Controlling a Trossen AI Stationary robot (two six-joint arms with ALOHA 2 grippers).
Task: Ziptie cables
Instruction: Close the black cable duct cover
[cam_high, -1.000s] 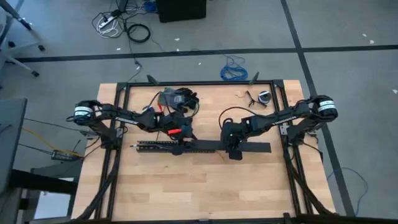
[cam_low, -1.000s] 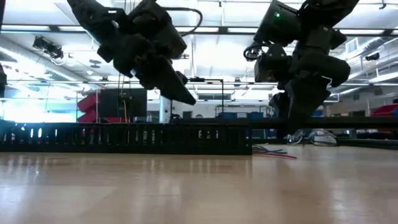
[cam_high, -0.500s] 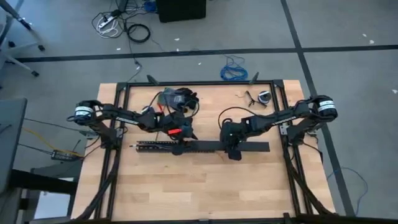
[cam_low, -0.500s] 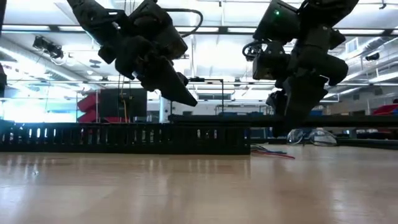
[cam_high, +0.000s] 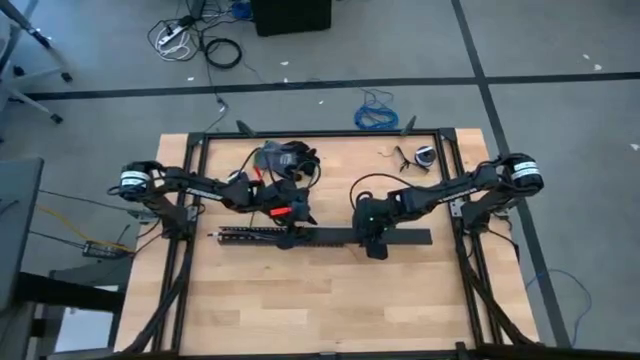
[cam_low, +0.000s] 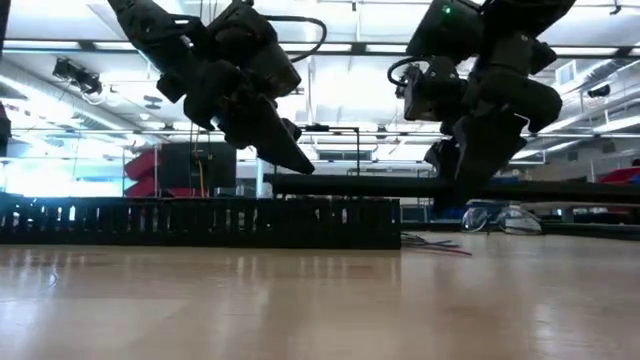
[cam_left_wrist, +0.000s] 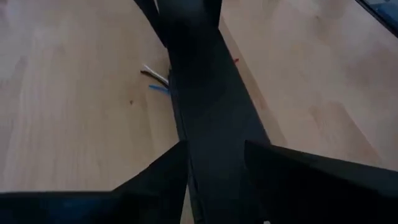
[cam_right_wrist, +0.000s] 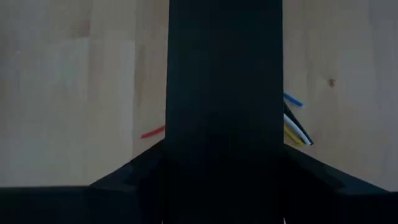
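Observation:
A long flat black strip (cam_high: 405, 237) hangs level just above the table. Its left part lies over a black slotted duct (cam_low: 200, 222) that rests on the wood. My left gripper (cam_high: 292, 222) is just above the strip near its left end. My right gripper (cam_high: 372, 238) is shut on it near its middle. The cables (cam_low: 437, 243), thin coloured wires, lie on the table at the duct's right end. Their tips show beside the strip in both wrist views (cam_left_wrist: 157, 78) (cam_right_wrist: 297, 130); the rest is hidden under the strip. My left gripper has its two fingertips just above the strip, near the strip's left end. The fingers slant down from the table's left and point along the strip. The strip runs on level, clear of the table. My right gripper pinches the strip's two long edges (cam_right_wrist: 224, 149) between its two fingers, about mid-length. The fingers come from above, pointing down. The strip is lifted clear and level, about as high as the duct's top (cam_low: 330, 200).
A dark bundle of gear (cam_high: 285, 158) and a small round object with black bits (cam_high: 420, 155) lie near the table's far edge. A blue coiled cable (cam_high: 375, 115) lies on the floor beyond. Bare wood (cam_high: 320, 300) stretches toward the near edge.
My right gripper has moved a little toward the table's left edge, carrying the black strip. The strip's left end now reaches farther over the slotted duct. It has stayed level and clear of the table.

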